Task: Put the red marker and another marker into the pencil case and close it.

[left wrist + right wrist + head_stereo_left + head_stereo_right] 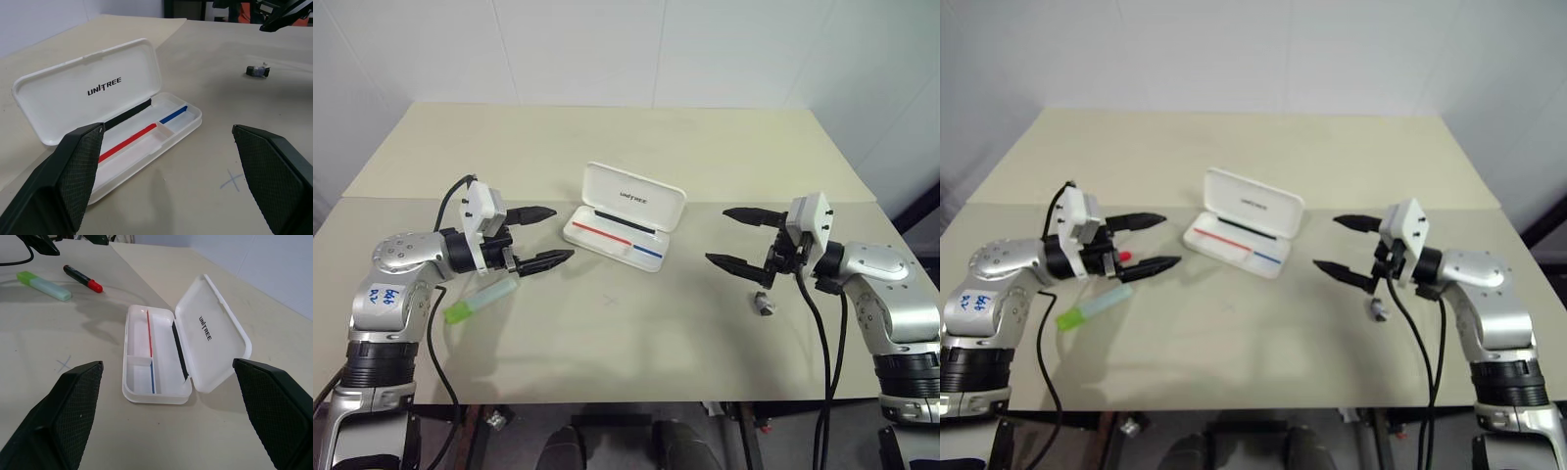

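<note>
Two tools: left tool (538,237) and right tool (738,237) both gaped wide, empty
Case: pencil case (624,223) sat lid-up, ready for loading
Markers: red marker (82,278) and highlighter (43,285) lay on the desk (636,323)

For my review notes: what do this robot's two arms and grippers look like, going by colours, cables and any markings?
Both arms have silver-grey metallic shells with black joint sections. Each gripper, left gripper and right gripper, has two long tapered black fingers with textured inner pads, and a white boxy camera module on the wrist. A black cable loops along each arm. The left forearm bears a white label with blue handwriting.
</note>
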`<state>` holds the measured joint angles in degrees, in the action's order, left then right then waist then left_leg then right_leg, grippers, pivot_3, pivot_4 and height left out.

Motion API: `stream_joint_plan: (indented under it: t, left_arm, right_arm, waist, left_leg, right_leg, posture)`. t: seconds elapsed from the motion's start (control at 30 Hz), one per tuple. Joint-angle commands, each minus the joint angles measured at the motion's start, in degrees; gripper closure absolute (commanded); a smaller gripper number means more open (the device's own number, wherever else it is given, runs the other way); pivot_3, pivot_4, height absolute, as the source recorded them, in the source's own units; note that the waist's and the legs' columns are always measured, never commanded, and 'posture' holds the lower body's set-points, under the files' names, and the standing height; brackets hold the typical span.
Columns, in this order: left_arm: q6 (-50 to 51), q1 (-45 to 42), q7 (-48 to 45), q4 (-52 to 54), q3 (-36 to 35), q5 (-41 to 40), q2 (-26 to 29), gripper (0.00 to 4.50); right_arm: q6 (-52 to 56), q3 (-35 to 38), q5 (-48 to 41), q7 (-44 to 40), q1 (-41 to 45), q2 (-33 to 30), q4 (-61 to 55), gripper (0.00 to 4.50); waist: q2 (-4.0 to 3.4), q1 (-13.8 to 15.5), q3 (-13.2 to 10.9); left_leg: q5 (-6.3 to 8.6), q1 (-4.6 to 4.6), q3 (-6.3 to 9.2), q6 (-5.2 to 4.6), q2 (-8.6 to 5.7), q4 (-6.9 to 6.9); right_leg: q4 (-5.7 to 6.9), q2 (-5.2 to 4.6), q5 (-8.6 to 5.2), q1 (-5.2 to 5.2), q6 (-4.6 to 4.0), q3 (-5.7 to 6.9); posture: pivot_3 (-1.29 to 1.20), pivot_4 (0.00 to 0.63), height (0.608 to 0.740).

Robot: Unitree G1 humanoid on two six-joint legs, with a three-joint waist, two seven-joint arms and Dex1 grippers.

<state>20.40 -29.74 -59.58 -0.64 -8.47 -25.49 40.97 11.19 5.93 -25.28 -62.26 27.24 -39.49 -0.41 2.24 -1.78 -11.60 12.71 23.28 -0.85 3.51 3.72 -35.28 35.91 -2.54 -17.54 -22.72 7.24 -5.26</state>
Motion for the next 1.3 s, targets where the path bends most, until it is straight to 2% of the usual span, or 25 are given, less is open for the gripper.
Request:
stream_joint_plan:
  t: [0.03, 0.23, 0.33, 0.43, 0.57, 0.67, 0.83, 1.13, 1.3]
  left_arm:
    - [-0.8, -0.8, 0.2, 2.3, -1.4, -0.9, 0.8, 0.05]
    - [-2.8, -1.1, -0.5, 1.5, -1.5, -0.6, 1.2, 0.05]
    - [-4.1, -1.6, -3.1, 0.3, -2.1, -1.1, 2.7, 0.05]
    - [-4.1, -1.7, -5.3, -0.4, -3.4, -2.2, 4.8, 0.05]
    - [-4.6, -0.6, -6.1, -0.8, -4.3, -2.0, 6.0, 0.05]
    - [-4.7, 2.3, -5.1, 0.1, -6.3, -2.1, 6.5, 0.00]
    - [-4.9, 4.7, -3.8, 1.2, -7.3, -2.3, 6.3, 0.00]
    - [-7.9, 5.0, -5.1, -2.5, -7.0, 0.0, 8.1, 0.00]
    - [-8.1, 6.5, -5.4, -2.6, -8.3, -0.3, 9.6, 0.00]
  right_arm:
    - [-1.3, 0.5, -0.3, -0.1, 1.6, 0.6, 0.3, 0.00]
    - [0.2, -2.1, 1.5, -0.9, 5.0, 0.2, 2.4, 0.00]
    - [4.6, -8.3, 9.5, 0.1, 9.0, -3.1, 3.5, 0.00]
    - [12.9, -10.8, 8.8, 0.9, 13.2, -2.2, 2.4, 0.00]
    - [14.7, -12.9, 9.7, -0.3, 14.8, -1.6, 1.8, 0.00]
    - [13.5, -15.8, 11.6, -0.5, 16.3, 0.5, 4.2, 0.59]
    - [13.1, -17.6, 12.4, -2.2, 17.0, 1.7, 4.0, 2.33]
    - [19.1, -26.4, 14.6, -7.7, 22.8, 5.0, 2.7, 2.33]
    - [18.5, -30.3, 17.7, -9.3, 24.7, 6.0, 5.7, 2.33]
  waist:
    - [0.00, 0.0, 0.0]
    - [-0.01, 0.0, 0.0]
    - [-0.03, -0.2, 0.0]
    - [-0.03, -0.3, 0.0]
    - [-0.03, -0.2, 0.0]
    - [-0.03, -0.3, 0.0]
    - [-0.03, -0.1, 0.0]
    - [-0.03, -0.5, 0.0]
    - [-0.03, -0.4, 0.0]
  left_leg:
    - [0.00, 0.00, 0.00, 0.00, 0.00, 0.00]
    - [0.00, 0.00, -0.01, 0.00, 0.00, 0.00]
    - [0.00, 0.00, -0.07, 0.00, 0.00, 0.00]
    - [0.00, 0.01, -0.12, 0.00, 0.02, 0.01]
    - [0.03, 0.03, -0.18, 0.01, 0.04, 0.10]
    - [0.09, 0.06, -0.31, -0.01, 0.04, 0.10]
    - [0.09, 0.36, -0.46, -0.01, 0.07, 0.08]
    - [0.09, 0.31, -0.56, -0.01, 0.09, 0.03]
    - [0.10, 0.34, -0.60, -0.01, 0.08, 0.03]
  right_leg:
    - [0.00, 0.00, 0.00, 0.00, 0.00, 0.00]
    - [0.00, 0.00, 0.00, -0.01, 0.00, -0.01]
    - [0.03, 0.00, 0.00, -0.07, 0.00, -0.05]
    - [0.05, 0.00, -0.01, -0.17, -0.03, -0.07]
    - [0.05, -0.01, -0.06, -0.24, -0.10, -0.08]
    - [0.03, -0.02, -0.06, -0.33, -0.10, -0.14]
    - [0.19, -0.01, -0.05, -0.80, -0.07, -0.25]
    - [0.30, 0.00, -0.04, -0.86, -0.06, -0.33]
    - [0.30, 0.00, -0.05, -0.90, -0.07, -0.35]
  posture:
    - [0.00, 0.150, 0.740]
    - [0.00, 0.150, 0.740]
    - [0.00, 0.150, 0.740]
    - [0.00, 0.150, 0.740]
    - [0.00, 0.150, 0.740]
    - [0.00, 0.150, 0.740]
    - [0.00, 0.150, 0.740]
    - [0.00, 0.150, 0.740]
    - [0.00, 0.150, 0.740]
